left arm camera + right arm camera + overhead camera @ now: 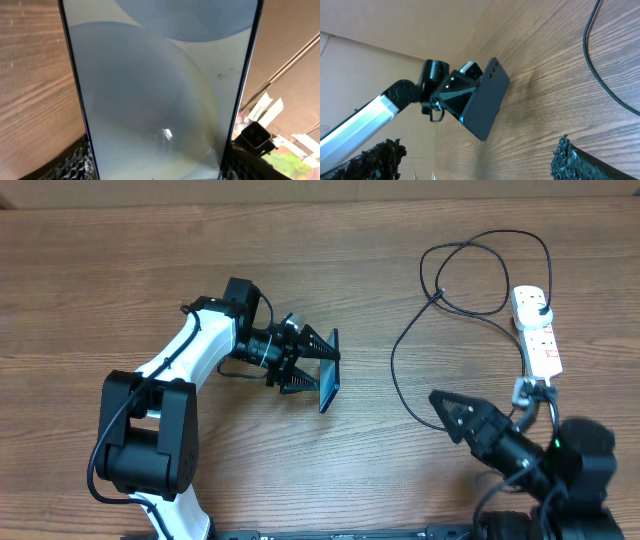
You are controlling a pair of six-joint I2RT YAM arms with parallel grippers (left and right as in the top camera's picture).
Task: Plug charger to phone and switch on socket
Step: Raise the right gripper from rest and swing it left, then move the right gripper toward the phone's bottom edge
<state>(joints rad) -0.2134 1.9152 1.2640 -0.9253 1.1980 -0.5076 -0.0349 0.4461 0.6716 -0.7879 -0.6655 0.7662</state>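
Observation:
My left gripper point(318, 370) is shut on the phone point(329, 371), holding it on its edge above the table, one finger on each long side. The pale screen fills the left wrist view point(160, 90). In the right wrist view I see the phone's dark back point(487, 102). The charger point(398, 365) is a thin black cable looping across the right of the table, with a small plug head point(440, 292) lying free. Its other end runs to the white socket point(537, 332) at the far right. My right gripper point(446, 415) stands open and empty, right of the phone and below the cable loop.
The thick white cord point(528, 390) leaves the socket toward my right arm's base. Cable loops point(485, 240) lie near the table's back edge. Bare wood point(100, 270) spreads to the left. A stretch of the cable point(600, 75) crosses the right wrist view.

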